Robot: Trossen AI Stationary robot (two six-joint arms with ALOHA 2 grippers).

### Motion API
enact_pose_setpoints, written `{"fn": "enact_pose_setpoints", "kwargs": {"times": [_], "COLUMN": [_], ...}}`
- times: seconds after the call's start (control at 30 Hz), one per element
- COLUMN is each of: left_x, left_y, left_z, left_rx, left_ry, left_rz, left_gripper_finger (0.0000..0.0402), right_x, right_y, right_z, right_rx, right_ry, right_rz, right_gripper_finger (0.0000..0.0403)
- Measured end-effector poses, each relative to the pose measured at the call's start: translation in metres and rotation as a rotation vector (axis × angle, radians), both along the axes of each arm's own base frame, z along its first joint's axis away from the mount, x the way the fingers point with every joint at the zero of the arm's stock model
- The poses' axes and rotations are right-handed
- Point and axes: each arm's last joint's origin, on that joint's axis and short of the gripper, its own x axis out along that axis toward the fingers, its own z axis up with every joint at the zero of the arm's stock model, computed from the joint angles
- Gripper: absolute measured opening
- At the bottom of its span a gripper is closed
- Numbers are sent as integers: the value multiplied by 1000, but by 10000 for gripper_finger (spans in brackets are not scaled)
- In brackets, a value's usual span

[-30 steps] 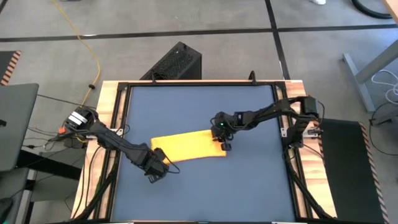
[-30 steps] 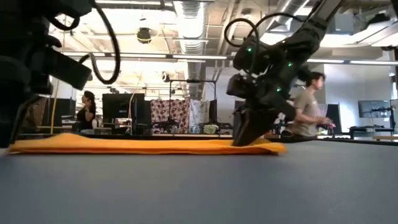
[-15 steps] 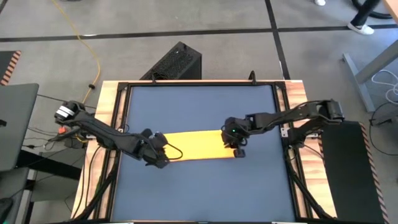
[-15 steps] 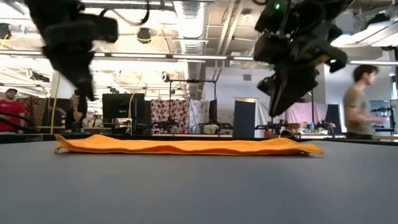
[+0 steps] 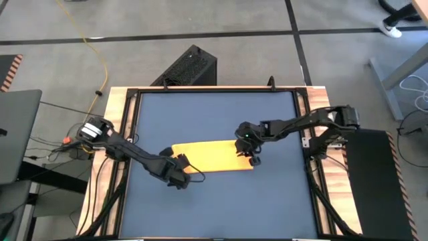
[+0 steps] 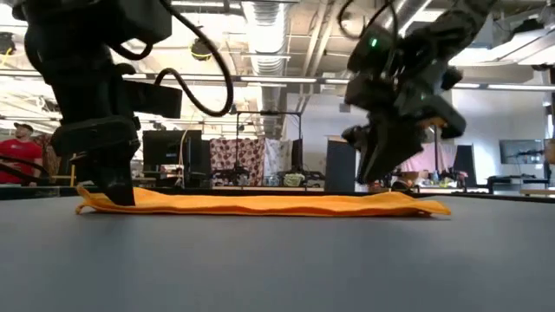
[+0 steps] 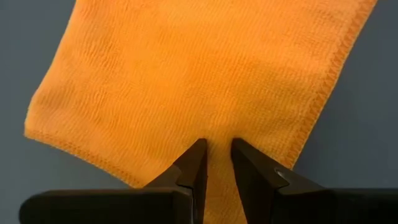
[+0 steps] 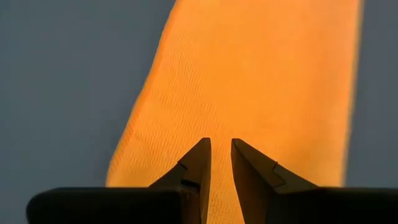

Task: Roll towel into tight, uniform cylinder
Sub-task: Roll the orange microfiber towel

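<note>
The yellow towel lies flat on the dark table as a folded strip running left to right; it also shows in the low view. My left gripper is down at the strip's left end, by its near corner, with its fingertips narrowly apart over the cloth. My right gripper hovers above the strip's right end, clear of it in the low view. Its fingers stand a little apart with nothing between them. My left gripper sets its two fingertips on the top of the towel's left end, a little in from the short hemmed edge. It comes steeply from above. A narrow strip of cloth shows in the gap between them. The towel stays flat on the table.
The dark mat has free room on the far and near sides of the towel. A wooden frame borders the table. A black box stands on the floor beyond the far edge. A person shows in the room behind.
My right gripper drew the towel's right end toward the table's right edge, then let go and rose clear. The towel slid right and now lies straighter. My left gripper moved across to the towel's left end, then came down onto that end.
</note>
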Motion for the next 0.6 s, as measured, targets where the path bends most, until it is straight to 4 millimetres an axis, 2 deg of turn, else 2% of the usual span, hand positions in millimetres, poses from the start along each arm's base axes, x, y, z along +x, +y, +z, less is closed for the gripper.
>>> {"fn": "enact_pose_setpoints", "kwargs": {"times": [0.13, 0.3, 0.47, 0.6], "left_x": [-2, -7, -8, -4], "left_y": [7, 30, 60, 81], "left_z": [-2, 3, 4, 4], "left_rx": [33, 135, 170, 212], "left_ry": [50, 138, 250, 282], "left_rz": [22, 22, 23, 10], "left_gripper_finger": [64, 49, 34, 24], "right_x": [4, 8, 11, 13], "right_y": [-8, -9, 12, 46], "right_z": [-22, -45, -46, -33], "right_rx": [1, 43, 120, 187], "right_ry": [63, 140, 158, 105], "right_rz": [15, -10, -50, 13], "right_gripper_finger": [90, 90, 91, 91]}}
